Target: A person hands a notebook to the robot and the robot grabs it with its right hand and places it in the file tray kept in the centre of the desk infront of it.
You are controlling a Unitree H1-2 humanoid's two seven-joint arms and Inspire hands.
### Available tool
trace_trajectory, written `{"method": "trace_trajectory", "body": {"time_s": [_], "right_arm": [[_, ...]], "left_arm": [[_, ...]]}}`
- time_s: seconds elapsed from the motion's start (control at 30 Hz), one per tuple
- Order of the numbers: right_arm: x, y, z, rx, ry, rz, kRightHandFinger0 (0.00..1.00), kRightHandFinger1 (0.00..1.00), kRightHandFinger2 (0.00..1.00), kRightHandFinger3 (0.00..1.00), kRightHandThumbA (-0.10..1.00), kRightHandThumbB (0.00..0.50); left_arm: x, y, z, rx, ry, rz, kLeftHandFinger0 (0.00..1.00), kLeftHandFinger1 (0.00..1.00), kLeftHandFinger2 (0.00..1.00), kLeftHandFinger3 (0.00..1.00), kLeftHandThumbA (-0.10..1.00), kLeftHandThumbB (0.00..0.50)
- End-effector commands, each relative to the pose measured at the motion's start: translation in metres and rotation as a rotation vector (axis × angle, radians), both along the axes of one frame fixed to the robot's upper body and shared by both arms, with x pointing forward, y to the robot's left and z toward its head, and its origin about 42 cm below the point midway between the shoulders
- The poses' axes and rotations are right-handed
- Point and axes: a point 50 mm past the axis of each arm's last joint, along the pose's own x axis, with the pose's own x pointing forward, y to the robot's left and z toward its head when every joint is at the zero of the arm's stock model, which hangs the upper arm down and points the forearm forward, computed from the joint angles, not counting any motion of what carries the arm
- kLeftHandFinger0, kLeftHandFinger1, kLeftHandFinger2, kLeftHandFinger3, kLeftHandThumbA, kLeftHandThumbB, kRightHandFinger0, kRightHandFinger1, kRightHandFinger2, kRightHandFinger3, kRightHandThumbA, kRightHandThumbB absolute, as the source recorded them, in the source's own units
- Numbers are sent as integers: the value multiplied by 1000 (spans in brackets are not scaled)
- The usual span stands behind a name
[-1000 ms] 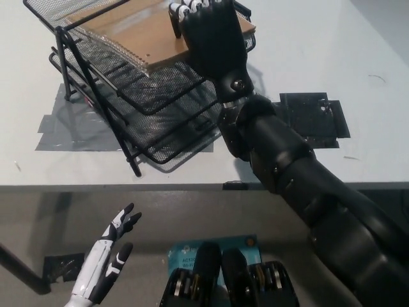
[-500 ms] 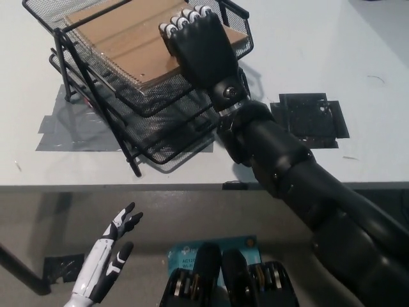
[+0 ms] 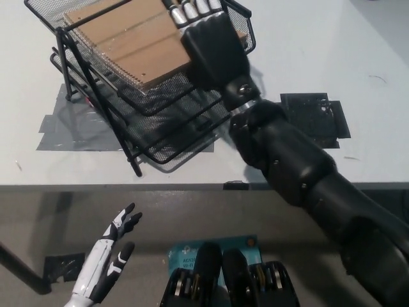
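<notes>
The right hand lies over the tray, palm down on the near right part of the notebook. Its fingers are stretched out straight; whether they rest on the notebook cannot be told from this view. The black arm runs from the hand back over the tray's right side and off the lower right of the picture.

The notebook is brown, with a wire spiral along its left edge. It sits in the top tier of the tray, tilted, its near corner lying inside the top tier's front rim.

The tray is a black wire-mesh stack of tiers on a thin black frame. It stands on the white desk, towards the desk's near edge. Grey tape is stuck to the desk at the tray's left, partly under its frame. A black square patch lies flat on the desk to the right of the tray, just beside the arm.

The left hand hangs below the desk's near edge, well apart from the tray and left of it, white with black fingertips, its fingers spread and holding nothing.
</notes>
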Motion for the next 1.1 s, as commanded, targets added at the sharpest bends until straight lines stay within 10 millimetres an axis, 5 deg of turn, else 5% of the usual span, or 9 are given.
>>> {"method": "trace_trajectory", "body": {"time_s": [0.0, 0.43, 0.63, 0.83, 1.07], "right_arm": [[-101, -34, 236, -124, 572, 470, 1000, 1000, 1000, 1000, 1000, 500], [-129, -108, 330, -263, 713, 521, 1000, 1000, 1000, 1000, 944, 500], [-153, -134, 364, -288, 745, 582, 1000, 1000, 1000, 1000, 796, 500], [-173, -148, 371, -375, 731, 540, 1000, 1000, 1000, 1000, 795, 500], [-225, -192, 336, -262, 547, 576, 1000, 1000, 1000, 1000, 1000, 500]], "left_arm": [[11, 1, 19, 18, -70, -39, 960, 925, 893, 1000, 1000, 257], [20, 2, 26, 18, -80, -36, 926, 911, 885, 1000, 991, 250], [23, 1, 29, 27, -90, -40, 948, 933, 893, 1000, 996, 227], [25, 1, 30, 26, -95, -42, 956, 933, 903, 1000, 991, 224], [27, -2, 33, 19, -96, -35, 953, 942, 914, 1000, 992, 232]]}}
